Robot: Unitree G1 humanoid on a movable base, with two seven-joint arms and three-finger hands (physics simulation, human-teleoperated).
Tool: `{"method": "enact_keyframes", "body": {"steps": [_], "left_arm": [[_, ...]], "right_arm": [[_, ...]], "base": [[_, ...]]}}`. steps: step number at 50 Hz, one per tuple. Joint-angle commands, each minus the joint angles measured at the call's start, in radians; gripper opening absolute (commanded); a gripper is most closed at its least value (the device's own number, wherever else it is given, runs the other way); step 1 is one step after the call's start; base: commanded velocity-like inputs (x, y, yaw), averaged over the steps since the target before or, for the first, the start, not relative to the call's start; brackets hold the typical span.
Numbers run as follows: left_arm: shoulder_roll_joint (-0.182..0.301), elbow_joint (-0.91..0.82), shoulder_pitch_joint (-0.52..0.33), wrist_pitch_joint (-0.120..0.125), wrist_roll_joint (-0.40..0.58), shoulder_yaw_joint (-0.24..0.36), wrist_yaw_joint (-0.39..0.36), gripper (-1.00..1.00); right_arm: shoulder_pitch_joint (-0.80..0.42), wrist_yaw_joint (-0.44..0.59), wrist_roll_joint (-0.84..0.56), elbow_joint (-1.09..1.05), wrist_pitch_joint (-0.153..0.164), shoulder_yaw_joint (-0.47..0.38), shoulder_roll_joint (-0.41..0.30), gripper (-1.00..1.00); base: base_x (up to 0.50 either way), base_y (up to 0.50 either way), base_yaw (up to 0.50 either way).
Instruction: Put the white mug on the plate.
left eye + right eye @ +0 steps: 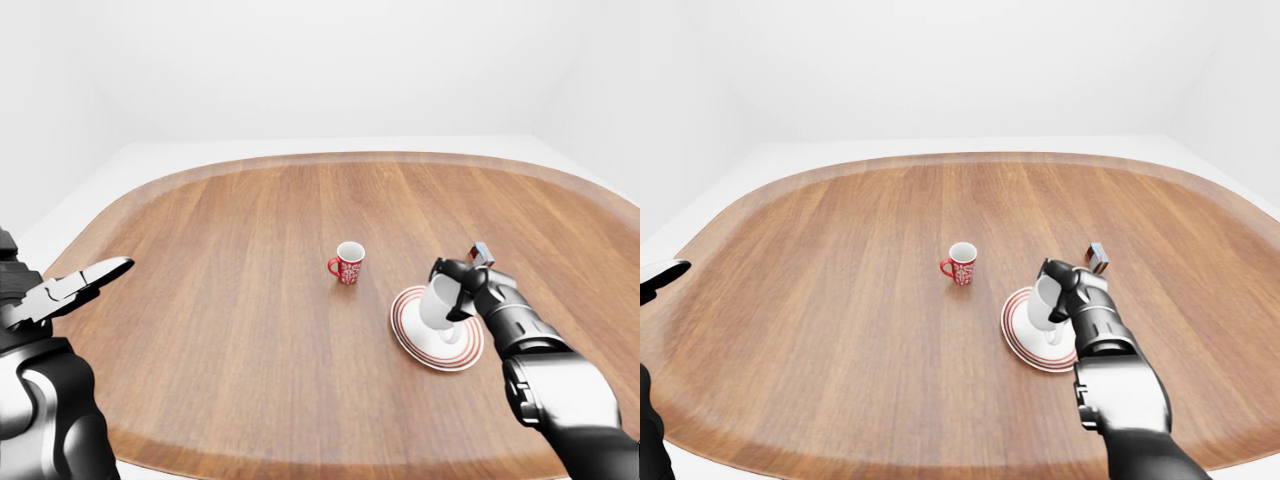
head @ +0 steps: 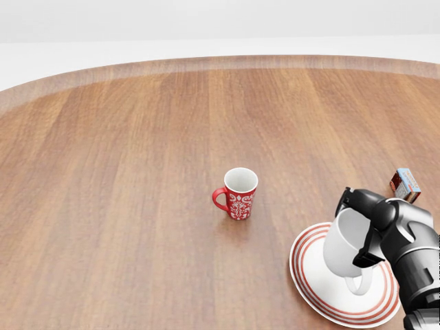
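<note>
**Mug tilted over the plate**

The right hand point(image 2: 368, 230) grips the white mug point(image 2: 347, 244), tilted over the striped plate point(image 2: 313, 275); whether its base touches is hidden. The left hand point(image 1: 70, 290), seen only in the eye views, hangs with fingers spread. Farther off stand a red mug point(image 2: 237, 192) and a small box point(image 2: 405, 183), cut small.

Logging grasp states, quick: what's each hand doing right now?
Left hand: open, empty, off to the side.
Right hand: shut on the white mug, tilted over the plate.
</note>
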Motion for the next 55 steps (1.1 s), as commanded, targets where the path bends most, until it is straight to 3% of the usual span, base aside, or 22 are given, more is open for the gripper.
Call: {"method": "enact_keyframes", "body": {"steps": [1,49,53,54,55], "left_arm": [[-0.002,-0.002,0.002,0.000,0.001,-0.001,-0.001,1.00],[-0.002,-0.003,0.000,0.000,0.001,-0.002,0.000,1.00],[-0.003,-0.003,0.001,0.000,0.003,-0.004,-0.001,1.00],[-0.004,-0.002,0.002,0.000,0.003,-0.003,-0.001,1.00],[-0.004,-0.003,0.002,0.000,0.003,-0.003,-0.002,1.00]], "right_arm": [[0.000,-0.046,0.007,0.040,0.000,-0.004,0.026,-1.00],[0.049,-0.103,0.036,0.059,0.000,0.000,0.010,-1.00],[0.051,-0.105,0.038,0.060,0.000,0.001,0.012,-0.97],[0.055,-0.107,0.040,0.062,0.000,0.000,0.015,-0.75],[0.056,-0.108,0.043,0.063,0.000,-0.001,0.016,-0.76]], "base": [[0.00,0.00,0.00],[0.00,0.00,0.00],[0.00,0.00,0.00],[0.00,0.00,0.00],[0.00,0.00,0.00]]}}
